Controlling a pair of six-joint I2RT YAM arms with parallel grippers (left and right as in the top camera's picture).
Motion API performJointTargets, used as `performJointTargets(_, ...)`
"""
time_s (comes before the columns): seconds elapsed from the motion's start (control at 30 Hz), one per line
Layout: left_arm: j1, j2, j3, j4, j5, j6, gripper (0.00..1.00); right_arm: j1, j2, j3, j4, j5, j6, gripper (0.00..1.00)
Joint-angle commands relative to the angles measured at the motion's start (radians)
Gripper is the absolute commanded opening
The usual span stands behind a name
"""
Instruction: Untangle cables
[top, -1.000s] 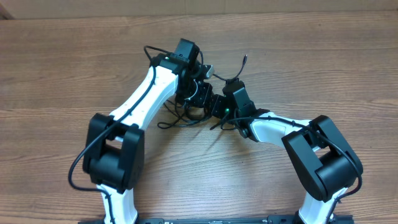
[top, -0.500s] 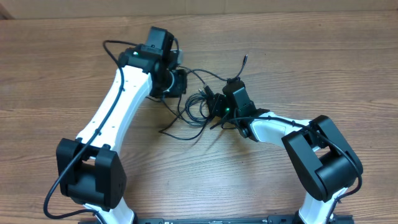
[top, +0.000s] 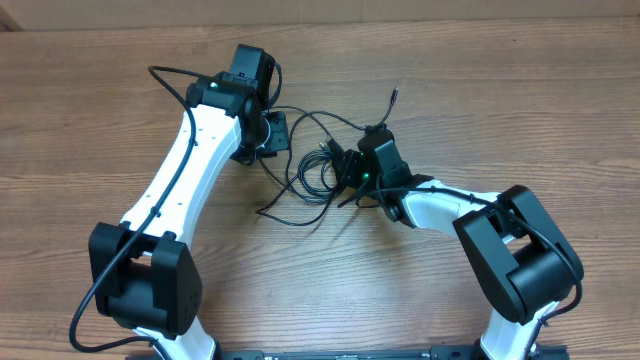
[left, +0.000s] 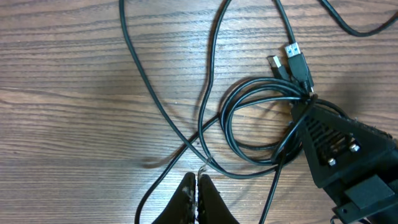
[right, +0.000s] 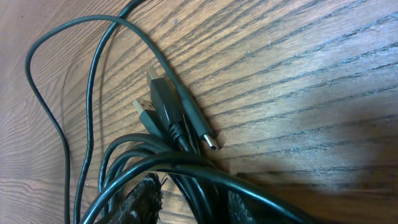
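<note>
The cables (top: 312, 178) are thin black cords lying as a loose coil with stray loops on the wooden table between my two grippers. My right gripper (top: 346, 168) is part open on the coil's right side; in the right wrist view several strands (right: 124, 158) pass between its fingers (right: 193, 205), and plug ends (right: 165, 99) lie just beyond. The left wrist view shows the coil (left: 267, 81), its USB plugs (left: 292, 59) and the right gripper (left: 339, 146) on it. My left gripper (top: 277, 132) is left of the coil. Its jaws (left: 198, 182) are shut, with crossing strands just past the tips.
One cable end (top: 394, 96) sticks up toward the table's back, beyond the right gripper. A strand runs from the left gripper across to the coil. Bare wooden table (top: 500, 90) surrounds the bundle.
My left arm has swung left and back, away from the bundle, and the cables now lie spread out in looser loops. The right arm has not moved.
</note>
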Motion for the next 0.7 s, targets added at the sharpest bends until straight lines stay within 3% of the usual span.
performJointTargets(0.0, -0.002, -0.005, -0.001, -0.002, -0.028, -0.021, 0.04, -0.008, 0.024, -0.011, -0.023, 0.027, -0.005, 0.35)
performJointTargets(0.23, -0.007, -0.005, -0.002, -0.002, -0.024, -0.021, 0.05, -0.008, 0.024, -0.011, -0.013, 0.002, -0.005, 0.40)
performJointTargets(0.3, -0.014, -0.003, -0.002, -0.002, -0.011, -0.020, 0.11, -0.008, 0.024, -0.011, -0.006, -0.011, -0.005, 0.40)
performJointTargets(0.37, -0.026, -0.001, -0.002, -0.001, -0.004, -0.016, 0.23, -0.008, 0.024, -0.011, -0.005, -0.014, -0.005, 0.39)
performJointTargets(0.5, -0.059, 0.019, -0.002, 0.006, 0.010, -0.016, 0.37, -0.008, 0.024, -0.011, -0.005, -0.018, -0.005, 0.24)
performJointTargets(0.67, -0.113, 0.061, -0.002, 0.006, 0.021, 0.002, 0.39, -0.012, 0.024, -0.011, -0.013, -0.057, -0.005, 0.23)
